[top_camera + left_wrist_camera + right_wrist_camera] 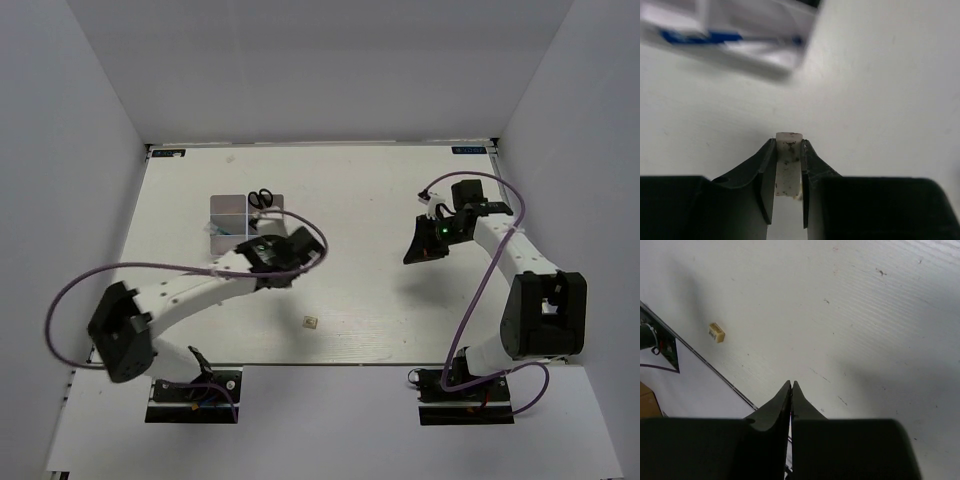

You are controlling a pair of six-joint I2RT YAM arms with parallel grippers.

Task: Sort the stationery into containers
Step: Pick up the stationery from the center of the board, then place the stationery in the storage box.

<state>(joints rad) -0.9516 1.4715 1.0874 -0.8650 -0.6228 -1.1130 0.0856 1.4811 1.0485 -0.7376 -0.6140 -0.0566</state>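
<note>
My left gripper is shut on a small beige eraser with dark specks, held well above the table. In the top view it hovers at the near edge of the white organiser tray. The tray's blurred corner shows in the left wrist view with a blue pen inside. Black-handled scissors lie on the tray's far right side. A second beige eraser lies on the table near the front edge; it also shows in the right wrist view. My right gripper is shut and empty, raised at the right.
The table's front edge runs close in front of the loose eraser. White walls enclose the table on the left, back and right. Purple cables loop from both arms.
</note>
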